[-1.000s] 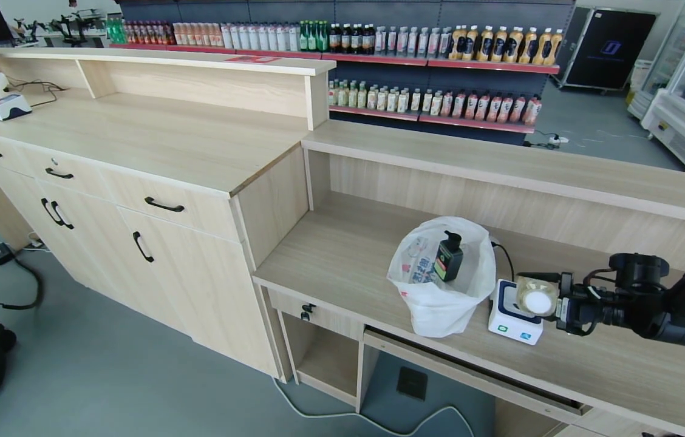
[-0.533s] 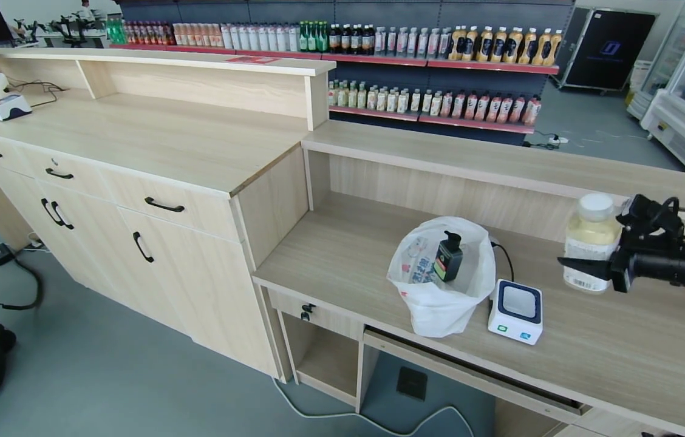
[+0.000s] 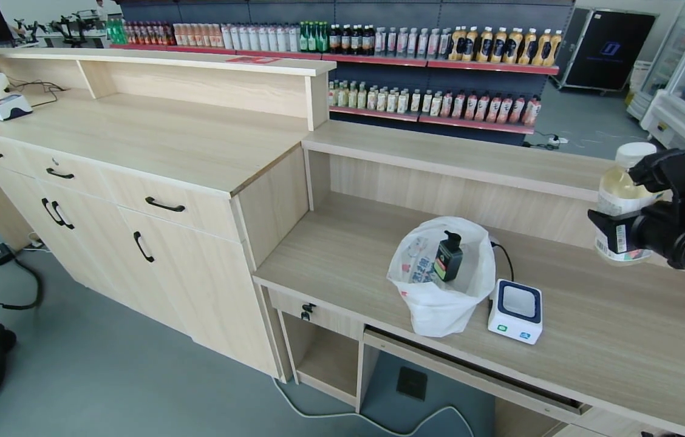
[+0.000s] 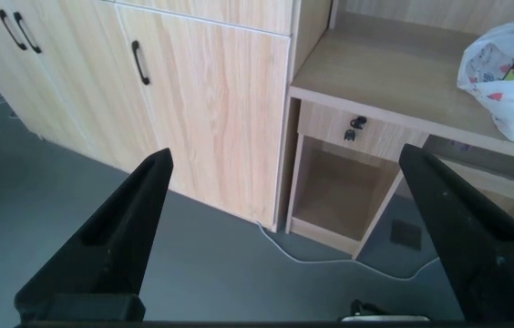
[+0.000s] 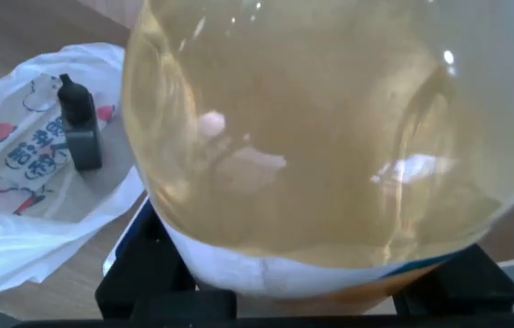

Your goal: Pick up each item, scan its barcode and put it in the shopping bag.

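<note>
My right gripper is shut on a clear bottle of pale yellow drink with a white cap, held upright high above the counter's right end. The same bottle looms close in the right wrist view. A white shopping bag stands on the lower counter with a dark pump bottle inside it; the bag and pump bottle also appear left of the held bottle. The white barcode scanner sits just right of the bag. My left gripper hangs open over the floor beside the counter.
The lower counter has bare wood right of the scanner, with a raised ledge behind it. A taller cabinet counter stands to the left. Shelves of bottles line the back.
My right arm has swung the bottle off the scanner, turned it upright, and lifted it up and to the right. The bag, pump bottle and scanner stayed put.
</note>
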Controlling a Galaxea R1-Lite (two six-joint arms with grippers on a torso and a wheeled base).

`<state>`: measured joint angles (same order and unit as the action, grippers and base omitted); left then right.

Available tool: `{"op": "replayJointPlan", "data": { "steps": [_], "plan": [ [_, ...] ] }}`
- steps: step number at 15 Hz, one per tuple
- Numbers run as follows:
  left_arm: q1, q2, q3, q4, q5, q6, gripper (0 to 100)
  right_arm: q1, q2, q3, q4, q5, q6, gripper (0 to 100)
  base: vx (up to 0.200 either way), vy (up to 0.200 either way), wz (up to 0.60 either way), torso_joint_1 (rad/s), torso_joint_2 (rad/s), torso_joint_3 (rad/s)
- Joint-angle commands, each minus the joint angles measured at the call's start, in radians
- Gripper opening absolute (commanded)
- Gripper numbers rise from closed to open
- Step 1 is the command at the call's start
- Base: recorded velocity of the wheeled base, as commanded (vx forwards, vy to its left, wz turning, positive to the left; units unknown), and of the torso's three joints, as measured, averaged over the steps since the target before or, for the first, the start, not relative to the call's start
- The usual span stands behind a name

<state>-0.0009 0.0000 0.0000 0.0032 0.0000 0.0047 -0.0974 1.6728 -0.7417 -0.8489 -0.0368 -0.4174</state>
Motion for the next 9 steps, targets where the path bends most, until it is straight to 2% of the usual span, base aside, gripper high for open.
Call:
{"op": "replayJointPlan", "data": {
  "steps": [1,2,3,4,5,7,9],
  "plan": [
    [0.001,0.0,0.0,0.0,0.0,0.0,100,0.045,0.084,0.007,-0.062,0.063,-0.027,0,0.0,0.0,0.6,0.002,0.0,0.002],
    [0.001,0.0,0.0,0.0,0.0,0.0,100,0.062,0.116,0.012,-0.075,0.104,-0.035,0,0.0,0.0,0.6,0.002,0.0,0.007],
    [0.001,0.0,0.0,0.0,0.0,0.0,100,0.071,0.147,0.005,-0.09,0.103,-0.038,0,0.0,0.0,0.6,0.007,0.0,0.002],
    [0.001,0.0,0.0,0.0,0.0,0.0,100,0.099,0.217,-0.016,-0.162,0.12,-0.027,0,0.0,0.0,0.6,0.002,0.0,0.002],
    [0.001,0.0,0.0,0.0,0.0,0.0,100,0.101,0.269,-0.047,-0.188,0.181,-0.004,0,0.0,0.0,0.6,0.002,0.0,0.002],
    [0.001,0.0,0.0,0.0,0.0,0.0,100,0.101,0.363,-0.099,-0.21,0.357,0.052,0,0.0,0.0,0.0,0.0,0.0,0.0],
    [0.001,0.0,0.0,0.0,0.0,0.0,100,0.101,0.447,-0.13,-0.243,0.419,0.057,0,0.0,0.0,0.0,0.0,0.0,0.0]
  ]
}}
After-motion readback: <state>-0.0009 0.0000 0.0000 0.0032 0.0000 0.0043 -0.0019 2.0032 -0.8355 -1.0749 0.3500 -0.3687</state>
